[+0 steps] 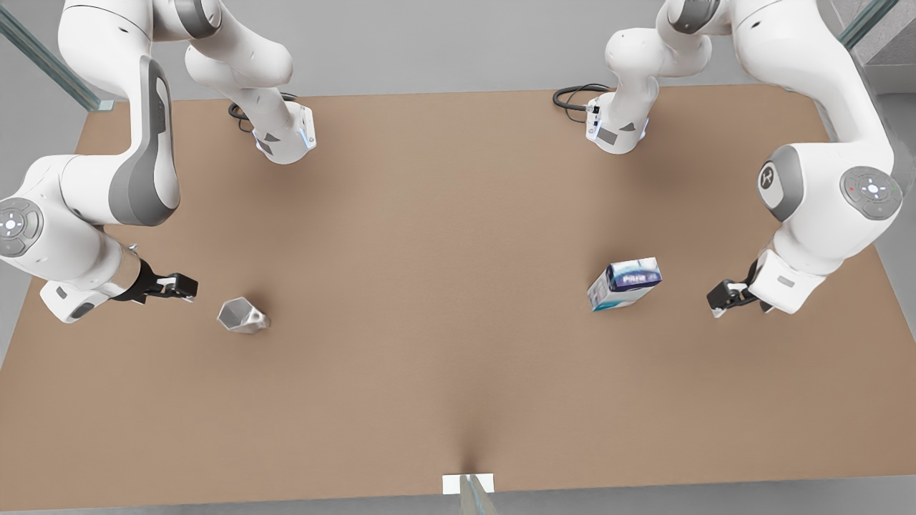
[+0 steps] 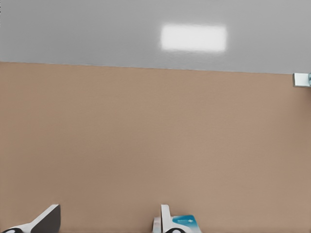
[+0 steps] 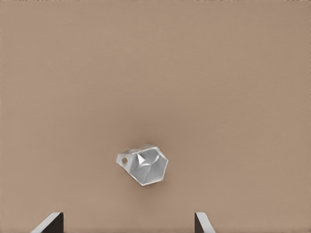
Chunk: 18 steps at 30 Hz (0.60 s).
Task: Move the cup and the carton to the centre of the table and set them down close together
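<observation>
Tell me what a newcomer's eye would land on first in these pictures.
Two small things far apart on the plain matte light brown table: a silvery-grey faceted cup toward the front view's left and a white carton with a dark blue band toward its right. An open claw flanks each from the outer side, the right claw beside the cup, the left claw beside the carton, neither touching.

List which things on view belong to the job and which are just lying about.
Part of the job:
- cup, ahead of the open right claw
- carton, near the open left claw
- table, whose centre is where both go

Just lying about:
- black cables at the arm bases
- white bracket at the table's near edge
</observation>
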{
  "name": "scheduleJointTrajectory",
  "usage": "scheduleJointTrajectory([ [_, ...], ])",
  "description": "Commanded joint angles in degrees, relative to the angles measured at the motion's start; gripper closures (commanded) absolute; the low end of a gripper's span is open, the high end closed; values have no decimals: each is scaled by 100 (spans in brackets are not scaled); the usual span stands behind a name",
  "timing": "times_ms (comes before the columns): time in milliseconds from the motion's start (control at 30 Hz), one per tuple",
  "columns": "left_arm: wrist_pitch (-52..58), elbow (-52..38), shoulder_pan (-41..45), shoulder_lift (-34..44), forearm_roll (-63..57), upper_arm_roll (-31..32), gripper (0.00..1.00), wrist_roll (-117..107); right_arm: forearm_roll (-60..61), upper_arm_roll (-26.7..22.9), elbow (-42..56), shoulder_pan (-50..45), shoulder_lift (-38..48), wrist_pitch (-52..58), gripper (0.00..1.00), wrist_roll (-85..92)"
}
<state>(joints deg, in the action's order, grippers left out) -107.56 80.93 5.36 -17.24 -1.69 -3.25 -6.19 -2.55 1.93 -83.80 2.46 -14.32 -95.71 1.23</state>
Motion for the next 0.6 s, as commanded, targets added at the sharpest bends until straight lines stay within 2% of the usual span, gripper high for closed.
scheduleJointTrajectory([
  [0,-2,2,8,-8,-16,9,0,-5,0,0,4,0,-27,0,0,9],
  [67,94,11,0,-8,-16,0,0,-5,-44,-17,-170,18,-203,-201,0,79],
  [100,253,2,0,1,-7,9,0,-14,-53,-18,-978,114,-53,-1079,0,79],
  [200,253,-7,0,-25,-16,9,0,-14,-105,-26,-2052,202,-307,-2303,0,105],
  [367,200,-15,8,-43,-16,18,0,-5,-106,-26,-2808,361,-536,-2399,0,185],
  [567,200,-24,8,-104,2,18,0,-14,-114,-26,-2562,501,-932,-2399,0,176],
])
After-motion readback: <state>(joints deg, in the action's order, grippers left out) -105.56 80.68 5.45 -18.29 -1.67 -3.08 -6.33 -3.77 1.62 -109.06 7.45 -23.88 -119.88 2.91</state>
